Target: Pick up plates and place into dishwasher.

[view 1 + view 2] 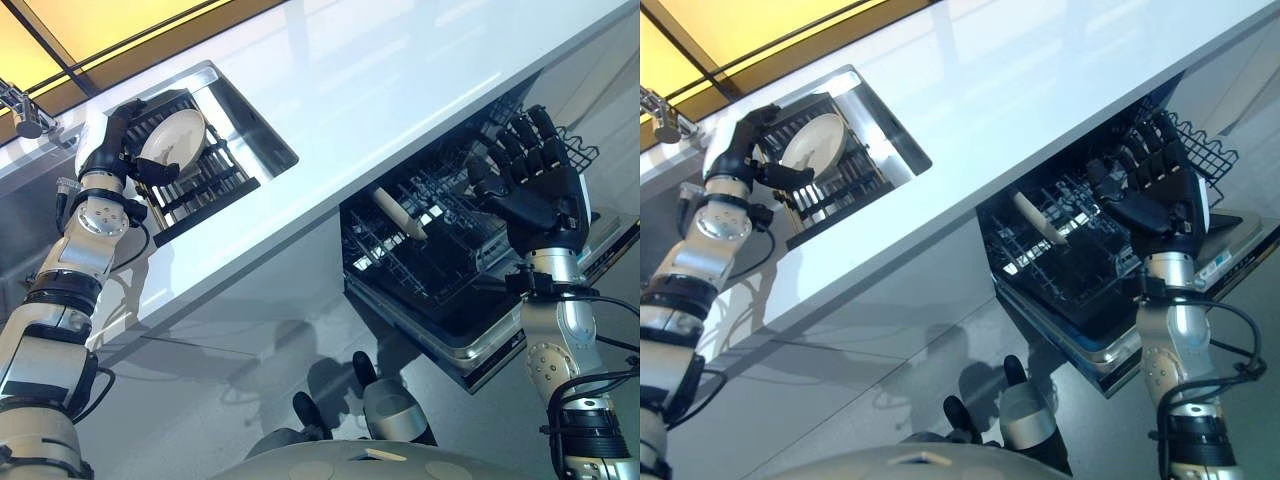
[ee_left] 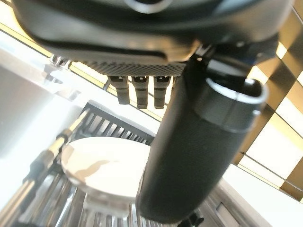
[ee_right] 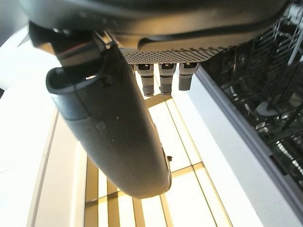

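Right of frame, nearest: the right robot hand (image 1: 530,185) is raised in front of the open dishwasher (image 1: 450,250), palm towards the camera, fingers open and straight, side by side, holding nothing; in its own wrist view the thumb and a row of straight fingertips (image 3: 161,75) show, with the dark wire rack to one side.

Centre right: the lower rack (image 1: 400,255) is drawn out of the dishwasher beneath the white worktop (image 1: 400,90); a white plate stands on edge among the tines of the rack; a second wire basket (image 1: 575,150) shows at the right of the frame behind the raised hand.

Upper left, farther: a recessed sink (image 1: 250,120) is set into the worktop; inside it stands a black dish rack (image 1: 205,185); a white plate (image 1: 172,135) rests on this rack, tilted on edge.

Upper left, at the plate: the left robot hand (image 1: 125,140) is at the plate, fingers open beside it, clear of its rim, and thumb (image 1: 160,172) below it; the grip is not clamped; in the left wrist view the plate (image 2: 106,163) lies past the thumb with the fingertips (image 2: 142,92) beyond its far edge.

Far upper left corner: a metal tap (image 1: 22,115) stands beside the sink.
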Controlling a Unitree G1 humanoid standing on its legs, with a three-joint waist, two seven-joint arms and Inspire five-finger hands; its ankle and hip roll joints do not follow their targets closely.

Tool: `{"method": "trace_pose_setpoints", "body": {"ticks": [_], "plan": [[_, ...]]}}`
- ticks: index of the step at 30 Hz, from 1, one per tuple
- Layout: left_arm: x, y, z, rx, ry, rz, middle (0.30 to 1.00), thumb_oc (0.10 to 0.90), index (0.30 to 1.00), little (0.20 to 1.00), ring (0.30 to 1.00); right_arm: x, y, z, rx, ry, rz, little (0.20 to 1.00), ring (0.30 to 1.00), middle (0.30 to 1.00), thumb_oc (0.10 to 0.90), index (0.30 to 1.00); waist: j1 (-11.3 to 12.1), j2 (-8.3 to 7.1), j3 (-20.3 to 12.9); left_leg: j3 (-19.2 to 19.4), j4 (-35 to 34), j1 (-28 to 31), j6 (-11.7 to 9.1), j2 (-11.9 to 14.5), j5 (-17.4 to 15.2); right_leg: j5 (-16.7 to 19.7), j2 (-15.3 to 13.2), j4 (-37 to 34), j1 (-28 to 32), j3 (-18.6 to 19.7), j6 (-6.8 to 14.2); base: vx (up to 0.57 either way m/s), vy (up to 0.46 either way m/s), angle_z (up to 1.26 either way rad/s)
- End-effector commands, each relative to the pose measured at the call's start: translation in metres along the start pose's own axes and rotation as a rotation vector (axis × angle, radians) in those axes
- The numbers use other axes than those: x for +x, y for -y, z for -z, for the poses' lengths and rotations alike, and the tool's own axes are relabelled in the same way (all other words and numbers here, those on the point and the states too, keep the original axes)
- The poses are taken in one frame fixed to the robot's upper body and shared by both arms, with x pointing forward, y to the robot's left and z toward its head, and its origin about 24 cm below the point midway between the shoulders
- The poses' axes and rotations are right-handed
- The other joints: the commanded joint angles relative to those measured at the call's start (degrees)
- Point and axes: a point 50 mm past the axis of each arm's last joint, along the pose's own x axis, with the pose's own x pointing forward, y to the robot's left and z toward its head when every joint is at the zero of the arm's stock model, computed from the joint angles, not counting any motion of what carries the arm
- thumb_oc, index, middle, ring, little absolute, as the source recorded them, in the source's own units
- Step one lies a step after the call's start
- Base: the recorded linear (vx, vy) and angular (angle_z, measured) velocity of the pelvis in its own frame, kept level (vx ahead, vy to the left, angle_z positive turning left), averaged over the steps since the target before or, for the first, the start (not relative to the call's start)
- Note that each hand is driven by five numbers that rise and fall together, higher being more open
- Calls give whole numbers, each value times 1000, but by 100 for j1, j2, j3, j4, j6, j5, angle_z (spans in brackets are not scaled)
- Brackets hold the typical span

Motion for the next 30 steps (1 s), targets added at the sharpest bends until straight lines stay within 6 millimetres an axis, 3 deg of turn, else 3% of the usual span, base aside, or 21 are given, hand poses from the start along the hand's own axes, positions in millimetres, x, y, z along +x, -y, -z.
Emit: {"method": "trace_pose_setpoints", "body": {"ticks": [1,13,25,30], "plan": [[8,-41,-9,-12,47,-158,900,800,900,900,900,11,-7,-38,5,193,-66,900,900,900,800,900,9,87,-768,-18,321,13,104,-345,-801,-918,211,543,-45,121,512,57,-15,-8],[8,-30,-10,18,48,-135,900,800,900,900,900,8,-5,-33,5,180,-49,900,900,900,800,900,-29,20,-609,67,372,-41,111,-320,-805,-894,197,546,-110,81,516,12,-11,-3],[8,-28,3,47,-32,-133,900,800,900,900,900,9,-5,-31,-19,157,-40,900,900,900,800,900,-59,-26,-429,135,432,-138,92,-281,-784,-876,164,546,-186,23,522,9,-8,-1],[10,-36,4,55,-53,-174,900,800,900,900,900,12,-5,-35,-10,173,-41,900,900,900,800,900,-79,-53,-251,168,454,-241,84,-268,-777,-860,146,551,-295,20,533,0,0,0]]}}
